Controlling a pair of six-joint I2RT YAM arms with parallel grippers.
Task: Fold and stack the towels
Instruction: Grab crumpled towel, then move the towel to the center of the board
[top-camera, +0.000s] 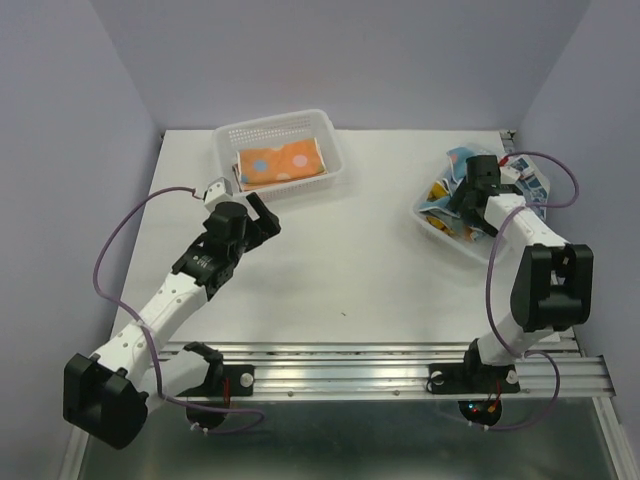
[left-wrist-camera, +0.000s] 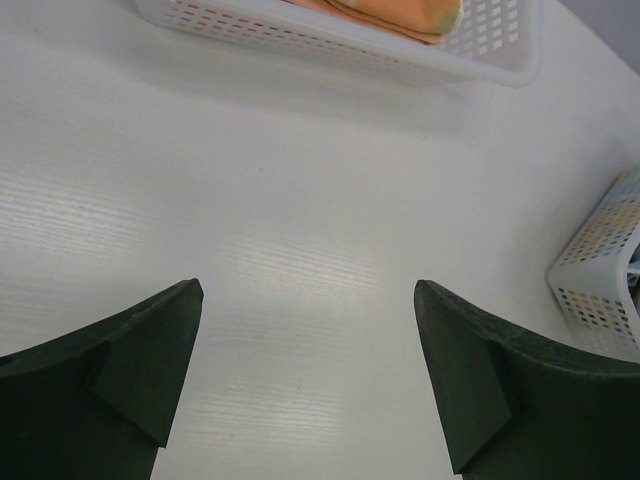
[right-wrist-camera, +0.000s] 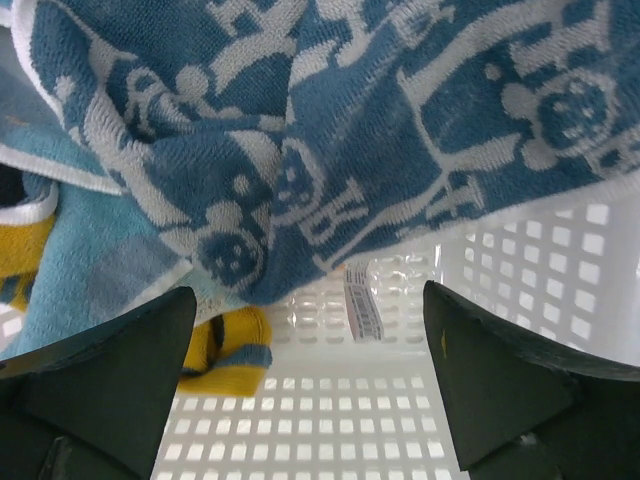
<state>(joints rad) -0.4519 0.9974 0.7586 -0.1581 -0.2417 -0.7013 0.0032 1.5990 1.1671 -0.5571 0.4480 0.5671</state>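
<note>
pick-up step — right gripper (right-wrist-camera: 308, 295), jaws spread, seemingly just off the navy towel (right-wrist-camera: 400, 130); next, close on its fold. left gripper (left-wrist-camera: 308, 285) spread, empty.

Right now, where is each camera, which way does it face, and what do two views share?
Top: above, behind the arms, looking down at the table; both arms show.
Left wrist: low over the table, facing the far basket; open fingers show.
Right wrist: at the right basket, facing the navy towel; open fingers show.
Shared: far basket, in top and left wrist.
</note>
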